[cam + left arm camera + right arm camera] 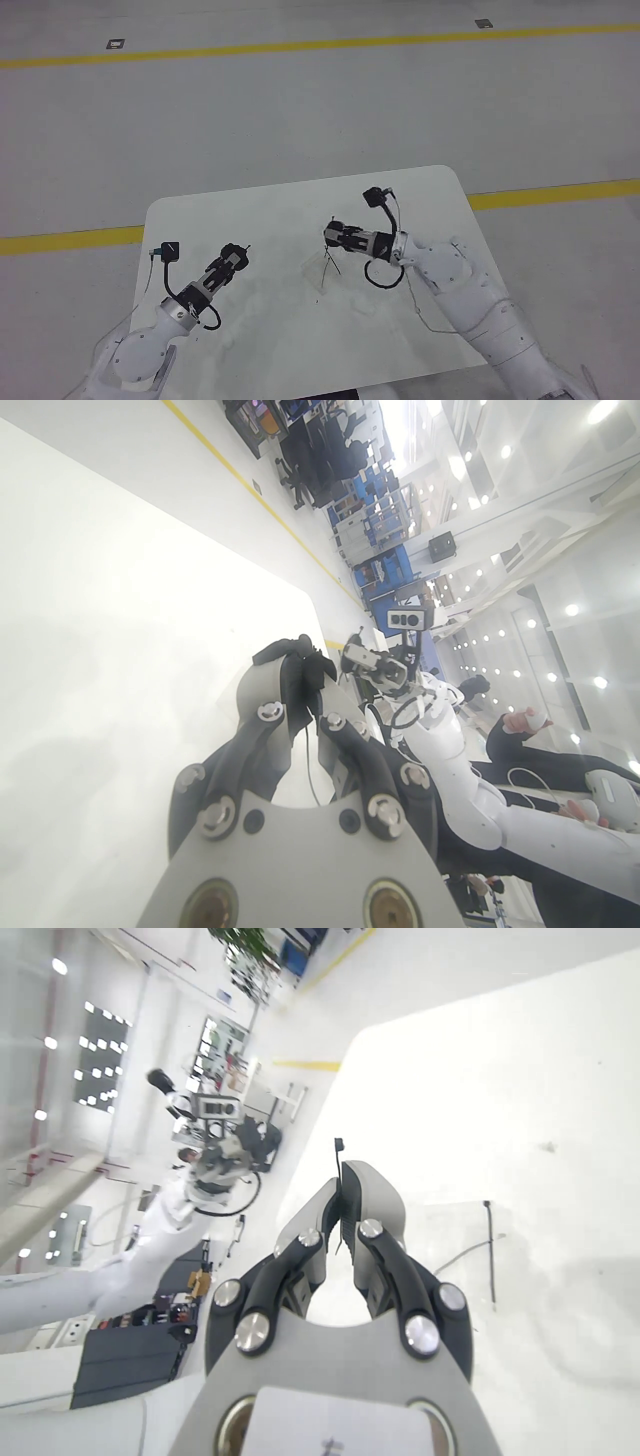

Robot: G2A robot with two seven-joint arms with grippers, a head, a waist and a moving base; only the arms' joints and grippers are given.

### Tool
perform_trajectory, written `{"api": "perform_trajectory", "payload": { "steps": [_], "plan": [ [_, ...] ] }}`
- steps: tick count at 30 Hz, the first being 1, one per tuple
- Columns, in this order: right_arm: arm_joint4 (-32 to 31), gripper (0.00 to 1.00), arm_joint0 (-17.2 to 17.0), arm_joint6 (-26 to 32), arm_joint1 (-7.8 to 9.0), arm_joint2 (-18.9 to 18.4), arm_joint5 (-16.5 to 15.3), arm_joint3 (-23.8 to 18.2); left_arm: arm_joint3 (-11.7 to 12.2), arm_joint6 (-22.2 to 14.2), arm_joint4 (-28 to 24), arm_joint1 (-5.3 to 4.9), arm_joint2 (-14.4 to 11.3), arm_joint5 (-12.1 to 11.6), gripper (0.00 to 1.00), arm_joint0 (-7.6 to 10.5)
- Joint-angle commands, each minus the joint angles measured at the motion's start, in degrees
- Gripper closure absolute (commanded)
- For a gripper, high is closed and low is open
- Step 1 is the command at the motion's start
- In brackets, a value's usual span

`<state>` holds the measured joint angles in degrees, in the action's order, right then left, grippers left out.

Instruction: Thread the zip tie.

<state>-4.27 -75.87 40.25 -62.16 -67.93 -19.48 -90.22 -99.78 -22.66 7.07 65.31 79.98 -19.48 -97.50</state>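
Zip tie: a black zip tie [340,1160] is pinched between the fingers of the right gripper [344,1178], over the middle of the desk [500,1078].
Long axis: it runs across the gripper's fingers.
Head end: the small square head sticks out sideways from the fingers, on the wrist camera's side. In the top view that is toward the far edge of the desk.
Tail end: the strap passes between the pads and comes out on the opposite side of the fingers.
Right gripper: closed on the zip tie, holding the strap just behind the head.
Loose black tie [490,1253]: lies flat and straight on the desk just beside the right gripper, apart from it.
Pale tie [462,1258]: lies flat and crosses the loose black tie near its middle.
Left gripper [305,660]: well apart on the robot's left side of the desk, with its dark padded fingertips pressed together. A thin dark strand runs back between the fingers; I cannot tell what it is.
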Motion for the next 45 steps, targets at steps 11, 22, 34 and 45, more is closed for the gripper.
{"api": "perform_trajectory", "payload": {
  "steps": [11, 22, 34, 45],
  "plan": [
    [4.12, 1.00, -1.37, -1.04, 0.18, -1.50, 0.00, -3.06, 0.00, 0.00, 0.00, 0.00, 0.00, 0.00, 1.00, 0.00],
    [-5.85, 1.00, -3.15, -11.33, 0.24, -1.89, 0.00, -8.48, 0.06, 1.65, -1.06, 0.19, -1.06, 1.55, 1.00, 0.05],
    [-15.49, 1.00, -1.37, -27.44, 1.31, 5.95, 0.00, -9.76, -1.23, 7.27, -1.46, 0.95, -6.92, 4.10, 1.00, -1.34],
    [-13.91, 1.00, -0.41, -27.53, 1.60, 7.62, 0.00, -9.42, -1.65, 7.51, -1.09, 0.93, -7.30, 3.38, 1.00, -1.62]
  ]
}}
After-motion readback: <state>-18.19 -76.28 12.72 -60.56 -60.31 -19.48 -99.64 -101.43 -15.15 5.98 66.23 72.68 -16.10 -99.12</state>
